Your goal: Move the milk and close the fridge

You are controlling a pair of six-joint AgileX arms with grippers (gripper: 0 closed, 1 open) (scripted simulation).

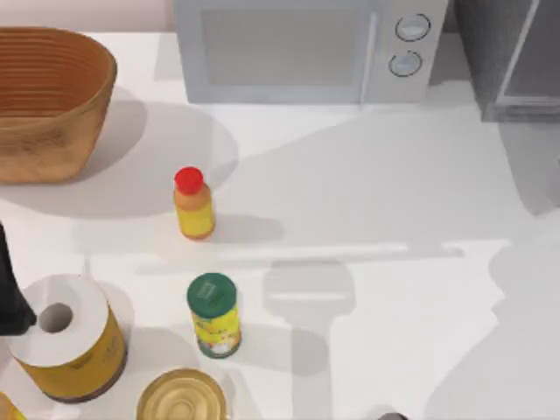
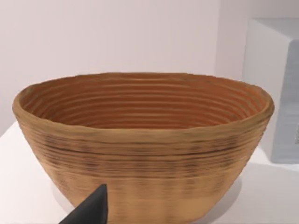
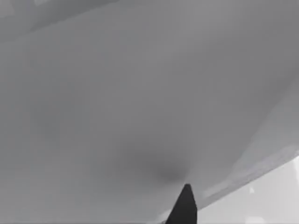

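— Grey fridge (image 1: 512, 61) stands at the table's far right corner, beside the microwave (image 1: 306, 48); its door looks ajar. Where's our milk?

— We can't spot it. Whether either gripper is open or closed, we can't tell. We'd push the door squarely, slowly, until flush.

One basket (image 1: 48, 101), one microwave (image 1: 306, 48), one fridge (image 1: 512, 57), one bottle (image 1: 193, 204)
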